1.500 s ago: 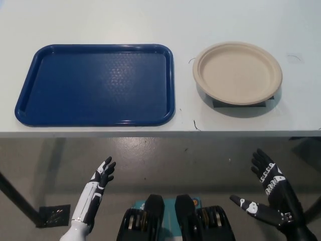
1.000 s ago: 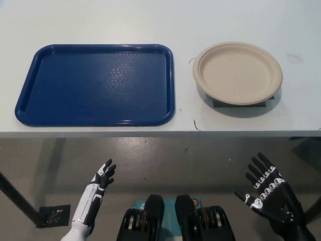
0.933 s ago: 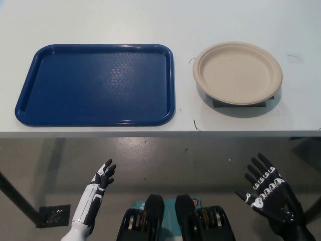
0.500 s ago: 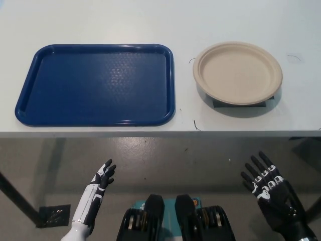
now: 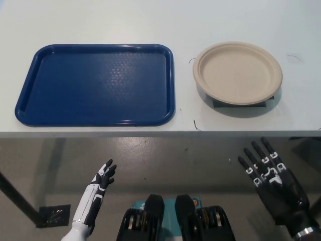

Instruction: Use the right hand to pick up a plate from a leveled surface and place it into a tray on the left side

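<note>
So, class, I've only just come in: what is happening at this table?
Nothing is being handled yet. A beige plate sits on a small dark stand on the right of the white table, apart from the empty blue tray on the left. The black right robot hand is open, fingers spread, below the table edge under the plate. The white left robot hand rests low, also open. The pick-up has not begun.
</note>
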Controlling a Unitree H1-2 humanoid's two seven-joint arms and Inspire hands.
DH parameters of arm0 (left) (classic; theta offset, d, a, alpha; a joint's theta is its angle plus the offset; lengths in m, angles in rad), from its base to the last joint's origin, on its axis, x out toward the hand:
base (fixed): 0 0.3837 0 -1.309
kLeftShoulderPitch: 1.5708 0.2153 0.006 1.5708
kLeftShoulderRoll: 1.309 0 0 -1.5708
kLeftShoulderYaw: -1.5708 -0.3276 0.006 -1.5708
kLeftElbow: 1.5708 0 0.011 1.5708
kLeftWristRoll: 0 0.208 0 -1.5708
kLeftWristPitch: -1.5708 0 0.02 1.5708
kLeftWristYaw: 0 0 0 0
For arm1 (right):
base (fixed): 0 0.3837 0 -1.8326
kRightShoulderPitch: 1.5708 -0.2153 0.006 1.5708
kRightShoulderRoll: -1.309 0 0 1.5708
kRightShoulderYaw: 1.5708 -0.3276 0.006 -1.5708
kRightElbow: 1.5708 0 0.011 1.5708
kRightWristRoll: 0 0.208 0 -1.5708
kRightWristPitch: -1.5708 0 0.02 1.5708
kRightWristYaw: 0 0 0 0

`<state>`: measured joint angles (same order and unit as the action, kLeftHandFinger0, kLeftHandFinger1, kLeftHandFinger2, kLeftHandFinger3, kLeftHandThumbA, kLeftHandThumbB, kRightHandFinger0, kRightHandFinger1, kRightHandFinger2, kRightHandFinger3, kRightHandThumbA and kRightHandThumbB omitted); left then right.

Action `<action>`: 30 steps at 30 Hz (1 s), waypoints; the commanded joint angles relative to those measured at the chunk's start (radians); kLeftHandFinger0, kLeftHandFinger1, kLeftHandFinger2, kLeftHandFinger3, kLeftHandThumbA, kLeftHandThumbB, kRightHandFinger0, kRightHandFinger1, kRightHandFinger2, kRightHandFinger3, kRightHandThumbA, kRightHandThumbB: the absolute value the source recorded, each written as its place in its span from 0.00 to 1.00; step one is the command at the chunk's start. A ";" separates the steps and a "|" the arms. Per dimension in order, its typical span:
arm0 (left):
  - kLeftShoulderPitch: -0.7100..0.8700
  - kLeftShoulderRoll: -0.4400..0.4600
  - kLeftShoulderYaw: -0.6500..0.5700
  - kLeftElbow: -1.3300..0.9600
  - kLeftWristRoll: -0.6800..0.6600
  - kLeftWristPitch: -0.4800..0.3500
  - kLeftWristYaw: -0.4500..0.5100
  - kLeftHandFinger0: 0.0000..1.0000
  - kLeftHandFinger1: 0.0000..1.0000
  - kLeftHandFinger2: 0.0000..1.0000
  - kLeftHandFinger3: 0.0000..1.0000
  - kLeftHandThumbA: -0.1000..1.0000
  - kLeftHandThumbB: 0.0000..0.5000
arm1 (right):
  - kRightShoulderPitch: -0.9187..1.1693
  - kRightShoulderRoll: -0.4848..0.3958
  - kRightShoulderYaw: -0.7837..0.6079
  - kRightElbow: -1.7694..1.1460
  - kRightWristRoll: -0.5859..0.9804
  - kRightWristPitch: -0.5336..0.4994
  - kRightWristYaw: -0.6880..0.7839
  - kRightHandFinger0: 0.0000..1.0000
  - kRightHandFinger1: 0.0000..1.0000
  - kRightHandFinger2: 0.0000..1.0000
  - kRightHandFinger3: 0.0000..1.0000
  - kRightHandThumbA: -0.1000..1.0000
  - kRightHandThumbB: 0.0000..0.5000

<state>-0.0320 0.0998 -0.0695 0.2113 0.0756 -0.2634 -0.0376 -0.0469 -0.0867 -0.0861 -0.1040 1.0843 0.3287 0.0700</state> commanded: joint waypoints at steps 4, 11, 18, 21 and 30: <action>-0.027 0.018 -0.016 -0.049 0.037 -0.076 -0.009 1.00 1.00 1.00 1.00 1.00 0.26 | -0.083 0.037 -0.074 -0.087 0.282 0.120 -0.076 1.00 1.00 1.00 1.00 1.00 0.66; -0.037 0.017 -0.015 -0.043 0.043 -0.076 -0.003 1.00 1.00 1.00 1.00 1.00 0.30 | -0.113 0.043 -0.101 -0.066 0.290 0.141 -0.095 1.00 1.00 1.00 1.00 1.00 0.68; -0.040 0.016 -0.014 -0.043 0.047 -0.080 -0.002 1.00 1.00 1.00 1.00 1.00 0.30 | -0.132 0.046 -0.110 -0.040 0.297 0.141 -0.103 1.00 1.00 1.00 1.00 1.00 0.67; -0.046 0.015 -0.012 -0.039 0.039 -0.081 -0.005 1.00 1.00 1.00 1.00 1.00 0.32 | -0.143 0.050 -0.114 -0.018 0.288 0.141 -0.108 1.00 1.00 1.00 1.00 1.00 0.68; -0.056 0.022 -0.011 -0.035 0.046 -0.086 -0.003 1.00 1.00 1.00 1.00 1.00 0.31 | -0.160 0.058 -0.119 0.061 0.252 0.141 -0.089 1.00 1.00 1.00 1.00 1.00 0.65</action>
<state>-0.0685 0.1064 -0.0820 0.2001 0.1089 -0.3057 -0.0377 -0.1728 -0.0391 -0.1933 -0.0557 1.3325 0.4624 -0.0387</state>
